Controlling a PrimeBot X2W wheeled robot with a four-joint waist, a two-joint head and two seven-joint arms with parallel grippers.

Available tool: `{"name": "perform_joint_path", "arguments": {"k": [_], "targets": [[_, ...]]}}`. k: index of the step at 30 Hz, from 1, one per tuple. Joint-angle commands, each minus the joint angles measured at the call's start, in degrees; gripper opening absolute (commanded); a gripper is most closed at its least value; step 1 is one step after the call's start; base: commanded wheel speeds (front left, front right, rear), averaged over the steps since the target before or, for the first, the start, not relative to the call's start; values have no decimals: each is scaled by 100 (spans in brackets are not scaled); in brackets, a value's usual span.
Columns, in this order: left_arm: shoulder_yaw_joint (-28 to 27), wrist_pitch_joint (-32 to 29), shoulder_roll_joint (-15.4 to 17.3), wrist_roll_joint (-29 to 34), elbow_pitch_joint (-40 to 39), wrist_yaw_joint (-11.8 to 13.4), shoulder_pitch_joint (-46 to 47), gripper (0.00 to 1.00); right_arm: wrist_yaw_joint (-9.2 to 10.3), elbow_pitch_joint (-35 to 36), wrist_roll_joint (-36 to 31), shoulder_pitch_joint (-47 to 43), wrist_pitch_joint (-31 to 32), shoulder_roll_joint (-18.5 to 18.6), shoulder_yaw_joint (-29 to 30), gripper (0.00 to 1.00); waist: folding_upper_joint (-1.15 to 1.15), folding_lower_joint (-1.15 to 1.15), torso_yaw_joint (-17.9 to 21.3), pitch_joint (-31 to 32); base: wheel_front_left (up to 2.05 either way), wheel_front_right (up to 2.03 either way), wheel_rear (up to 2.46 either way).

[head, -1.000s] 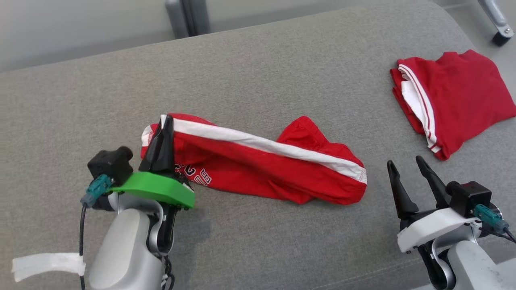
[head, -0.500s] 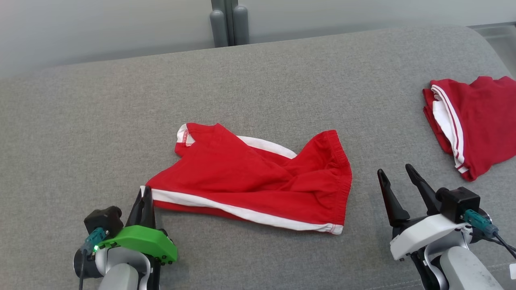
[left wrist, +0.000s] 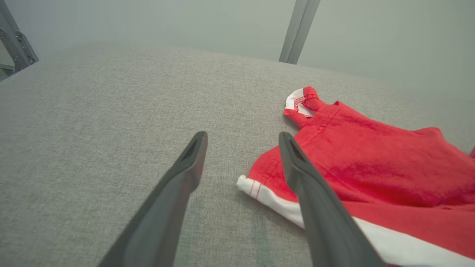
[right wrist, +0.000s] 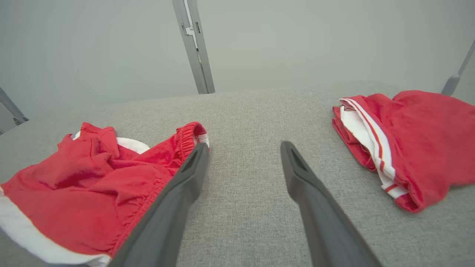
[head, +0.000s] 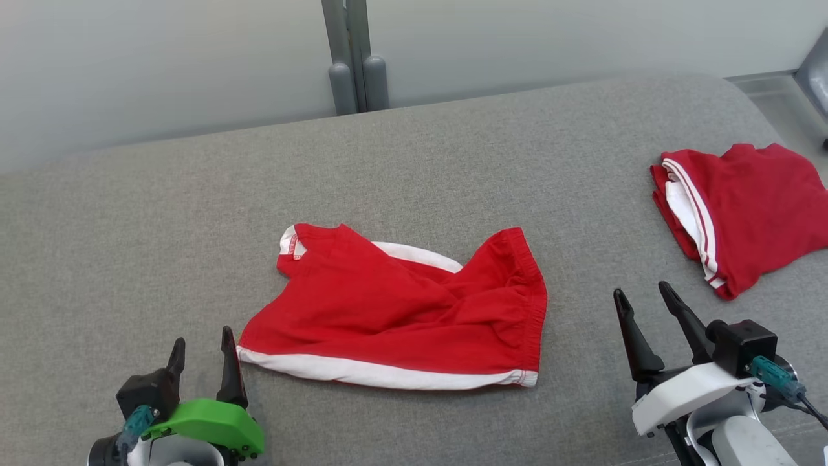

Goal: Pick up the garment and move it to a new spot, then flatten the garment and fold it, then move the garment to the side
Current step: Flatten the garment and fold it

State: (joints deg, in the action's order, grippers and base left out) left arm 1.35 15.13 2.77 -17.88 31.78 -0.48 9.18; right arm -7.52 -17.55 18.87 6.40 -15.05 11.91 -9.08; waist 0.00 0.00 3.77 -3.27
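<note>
Grey couch (head: 414, 162) lies open around red shorts (head: 401, 310), left tool (head: 202, 338) and right tool (head: 642, 291) spread wide.

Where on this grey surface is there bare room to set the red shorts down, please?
Bare: the grey surface left of the red shorts, beyond the left gripper; the far band toward the metal post; the gap between shorts and folded red garment, ahead of the right gripper. Crowded: the right end.

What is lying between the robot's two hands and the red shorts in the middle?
Nothing visible. Only bare grey cushion separates the open left hand and open right hand from the red shorts. The folded red garment lies off to the right, not between them.
</note>
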Motion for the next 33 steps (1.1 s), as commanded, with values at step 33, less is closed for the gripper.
{"name": "perform_joint_path", "arguments": {"k": [33], "targets": [[133, -1, 26, 689, -1352, -97, -1089, 100, 8, 342, -192, -582, -15, -304, -86, 100, 0, 0, -243, 382, 0, 0, 0]]}}
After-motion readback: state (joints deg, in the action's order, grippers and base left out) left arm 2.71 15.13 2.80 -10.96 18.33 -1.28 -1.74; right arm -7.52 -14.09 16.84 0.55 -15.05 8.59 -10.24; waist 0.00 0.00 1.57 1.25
